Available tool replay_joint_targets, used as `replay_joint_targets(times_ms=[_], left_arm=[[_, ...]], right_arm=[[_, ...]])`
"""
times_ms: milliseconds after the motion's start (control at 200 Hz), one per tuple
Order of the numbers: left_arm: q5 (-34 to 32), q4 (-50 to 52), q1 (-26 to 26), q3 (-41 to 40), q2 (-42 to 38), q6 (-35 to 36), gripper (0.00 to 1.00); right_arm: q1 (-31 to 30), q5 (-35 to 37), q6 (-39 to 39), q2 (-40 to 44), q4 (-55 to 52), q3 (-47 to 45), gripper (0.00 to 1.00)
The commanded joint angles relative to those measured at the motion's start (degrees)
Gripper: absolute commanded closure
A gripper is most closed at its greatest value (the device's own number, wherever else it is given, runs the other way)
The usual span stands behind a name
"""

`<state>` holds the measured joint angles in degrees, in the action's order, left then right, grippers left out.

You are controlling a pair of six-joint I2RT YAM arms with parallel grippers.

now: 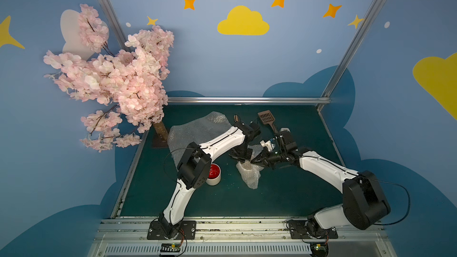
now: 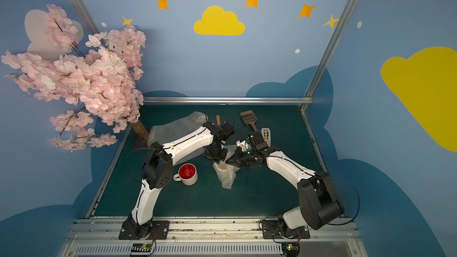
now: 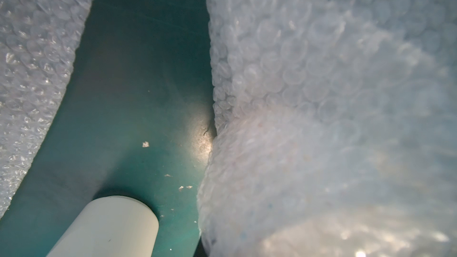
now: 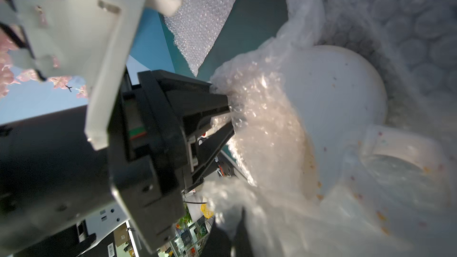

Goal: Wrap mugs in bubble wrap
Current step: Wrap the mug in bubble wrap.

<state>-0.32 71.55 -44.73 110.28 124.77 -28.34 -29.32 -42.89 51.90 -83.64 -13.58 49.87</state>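
Note:
A cream mug (image 4: 333, 100), cream inside, stands mid-table with one bubble wrap sheet (image 1: 249, 176) bunched around it; its handle (image 4: 395, 149) shows through the plastic. My left gripper (image 1: 243, 160) points down from above, shut on a fold of that wrap, and its black fingers (image 4: 217, 100) show in the right wrist view. My right gripper (image 4: 241, 210) comes in from the right, shut on the same sheet. The red-inside mug (image 2: 188, 174) stands bare to the left, its outer wall (image 3: 111, 226) in the left wrist view. Another bubble wrap sheet (image 2: 178, 129) lies behind, partly under the left arm.
A brown slotted scoop (image 1: 265, 118), a tape dispenser (image 2: 265, 135) and a wooden handle (image 2: 218, 119) lie at the back. A pink blossom tree (image 1: 111, 77) stands at the back left corner on its trunk (image 1: 159, 132). Metal rails (image 1: 247, 100) edge the green table.

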Motion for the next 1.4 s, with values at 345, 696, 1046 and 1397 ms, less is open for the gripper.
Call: replay_joint_targets(times_ms=[345,696,1046,1397], left_arm=[[8.98,-10.33,-1.66,-3.93,-0.04,7.01,0.97],[7.7,-8.86,1.22,-5.14,-5.82,6.75,0.73],[7.89,-10.86,2.12,-14.87,-19.29,-3.74,0.33],[12.55,-19.62,2.21,-27.37,-24.68,-20.54,0.28]], right_arm=[[-7.63,17.62,-1.58,-12.84,-2.71,9.36,1.0],[-10.14,25.93,3.09,-17.14,-9.49,12.58,1.0],[-9.94,25.11,9.89,-16.78,-3.1,10.07,1.0],[-9.79,29.17,17.24,-13.15,-0.04,6.63,1.0]])
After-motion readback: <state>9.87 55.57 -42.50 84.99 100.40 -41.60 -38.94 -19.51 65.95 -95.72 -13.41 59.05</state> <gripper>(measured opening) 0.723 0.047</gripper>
